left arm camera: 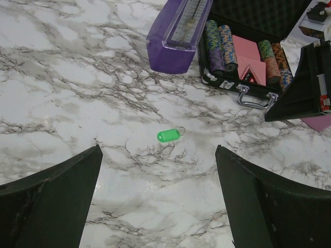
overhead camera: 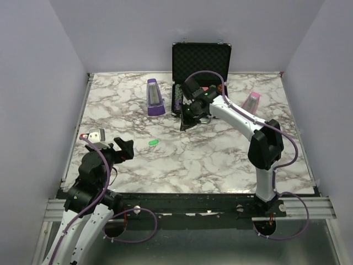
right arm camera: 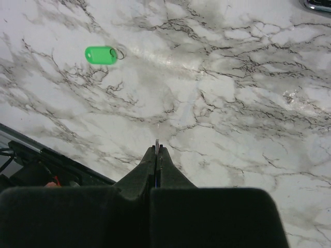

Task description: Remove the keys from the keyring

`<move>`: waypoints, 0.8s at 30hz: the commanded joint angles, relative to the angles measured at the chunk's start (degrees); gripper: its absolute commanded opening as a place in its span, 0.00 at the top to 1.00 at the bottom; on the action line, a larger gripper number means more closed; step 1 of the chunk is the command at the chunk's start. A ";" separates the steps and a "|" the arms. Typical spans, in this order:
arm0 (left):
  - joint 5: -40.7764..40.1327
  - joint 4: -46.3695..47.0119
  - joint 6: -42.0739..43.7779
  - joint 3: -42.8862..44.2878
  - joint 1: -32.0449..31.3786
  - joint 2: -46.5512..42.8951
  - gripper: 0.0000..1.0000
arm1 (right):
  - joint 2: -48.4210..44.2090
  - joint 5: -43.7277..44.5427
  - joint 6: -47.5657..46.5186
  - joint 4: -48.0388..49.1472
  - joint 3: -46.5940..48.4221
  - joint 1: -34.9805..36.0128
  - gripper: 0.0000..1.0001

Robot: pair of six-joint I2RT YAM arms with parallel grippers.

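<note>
The keyring is a small green oval tag with a thin metal ring, lying flat on the marble table. It also shows in the left wrist view and the right wrist view, and no key hangs on its ring. My left gripper is open and empty, just short of the tag, jaws wide apart. My right gripper is raised near the case and shut. A thin silver key, seen edge-on, pokes out between its tips.
A purple metronome-shaped object stands at the back. An open black case of poker chips is beside it. A pink object is to the right.
</note>
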 commanded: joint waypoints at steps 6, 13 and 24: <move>-0.53 3.20 2.08 -0.71 0.24 -0.49 0.01 | 2.76 0.75 -0.89 -3.81 3.48 1.89 0.99; -0.53 3.64 2.52 -0.98 0.16 -0.57 0.01 | 1.45 -0.21 -0.97 -3.72 3.30 1.98 0.86; -0.26 3.55 2.61 -0.89 0.25 -1.19 0.01 | -1.36 -1.10 -0.89 -8.37 12.87 1.98 0.67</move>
